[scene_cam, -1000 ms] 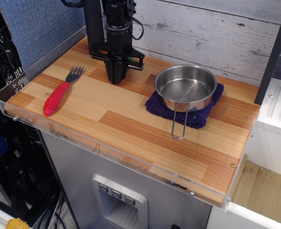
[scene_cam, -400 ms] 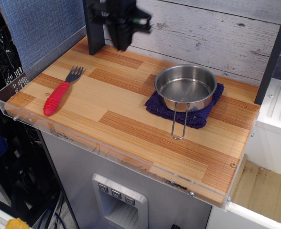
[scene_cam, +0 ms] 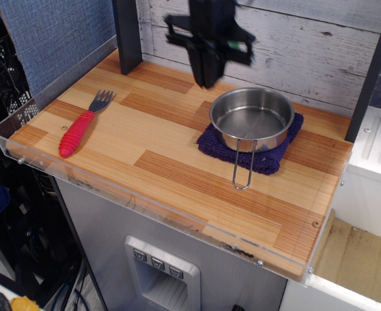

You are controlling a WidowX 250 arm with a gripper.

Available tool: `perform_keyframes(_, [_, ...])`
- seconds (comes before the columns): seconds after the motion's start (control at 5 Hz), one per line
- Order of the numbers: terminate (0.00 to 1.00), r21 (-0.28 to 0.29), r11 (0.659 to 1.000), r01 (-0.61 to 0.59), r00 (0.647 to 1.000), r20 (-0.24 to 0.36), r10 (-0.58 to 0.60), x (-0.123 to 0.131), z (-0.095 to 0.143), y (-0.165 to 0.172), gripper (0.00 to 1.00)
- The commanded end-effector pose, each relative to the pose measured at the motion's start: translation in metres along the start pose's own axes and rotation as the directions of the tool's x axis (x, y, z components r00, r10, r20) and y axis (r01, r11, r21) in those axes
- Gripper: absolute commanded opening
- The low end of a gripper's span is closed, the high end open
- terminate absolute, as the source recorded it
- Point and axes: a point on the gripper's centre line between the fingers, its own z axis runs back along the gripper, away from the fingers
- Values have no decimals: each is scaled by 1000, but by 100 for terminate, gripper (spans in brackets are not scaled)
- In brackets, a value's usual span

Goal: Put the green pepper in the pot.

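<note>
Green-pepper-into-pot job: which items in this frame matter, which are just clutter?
Job:
- pot, empty, sitting on the cloth
- gripper, raised beside the pot's left rim, blurred; fingers look closed
- green pepper: not visible, possibly between the fingers

Lying about:
- red-handled fork, left side
- purple cloth under the pot

Pot (scene_cam: 252,118) on cloth (scene_cam: 268,159) — fork (scene_cam: 80,126) left

We see the table (scene_cam: 145,139) open between the red-handled fork (scene_cam: 80,126) at left and the pot (scene_cam: 252,118) on its purple cloth (scene_cam: 268,159) at right; the pot's wire handle (scene_cam: 244,165) juts forward, a black post (scene_cam: 127,35) blocks the back left
</note>
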Motion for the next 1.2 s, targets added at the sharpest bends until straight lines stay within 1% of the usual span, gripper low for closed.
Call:
perform_keyframes(0.0, [0,34,999,20,999,-38,-19,-18,-12,-5,0])
perform_keyframes(0.2, [0,43,999,-1,998,-59,3,-16,-19,-1,0])
perform_keyframes(0.4, [0,56,998,-25,996,-84,29,-14,-21,5,100])
perform_keyframes(0.6, [0,54,998,-28,996,-86,32,-12,-22,7,100])
perform_keyframes(0.8, [0,38,999,-21,998,-53,23,-11,-6,8,100])
perform_keyframes(1.0, [0,16,998,-67,997,47,66,-12,38,23,100])
